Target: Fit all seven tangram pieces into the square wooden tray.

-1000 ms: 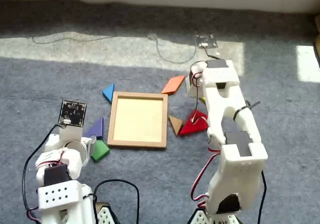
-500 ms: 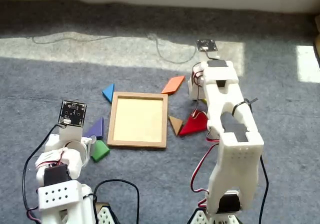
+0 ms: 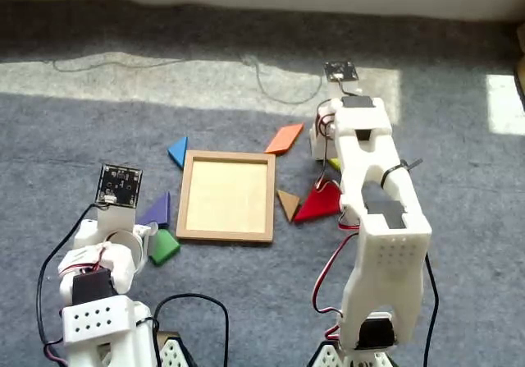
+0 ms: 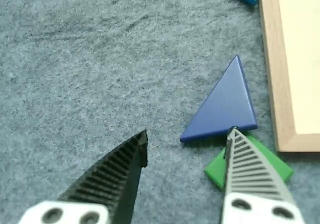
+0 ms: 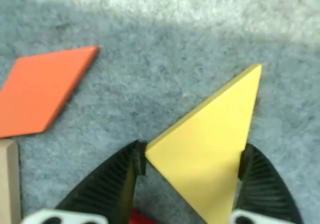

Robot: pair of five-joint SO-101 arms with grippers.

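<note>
My left gripper (image 4: 187, 136) hangs low over the grey carpet (image 3: 98, 129), jaws spread, with plain pile under the black one. Its pale finger overlaps the green piece (image 4: 272, 166), so part of that outline is covered. The indigo triangle (image 4: 225, 106) lies just beside the green piece, a narrow strip of carpet between it and the left rim of the square wooden tray (image 3: 182, 196). The small blue triangle (image 3: 177, 151) sits off the tray's far left corner. The tray lies flat, and every piece I can see is outside it.

To the tray's right, the orange parallelogram (image 3: 285, 138) lies near the far corner. The brown triangle (image 3: 287, 204) is just beside the rim, next to the red triangle (image 3: 318, 204), whose right corner my arm hides. My right gripper (image 5: 191, 154) is spread astride the yellow triangle (image 5: 210, 159), a tip at each edge. Whether the tips press on it I cannot tell.
</note>
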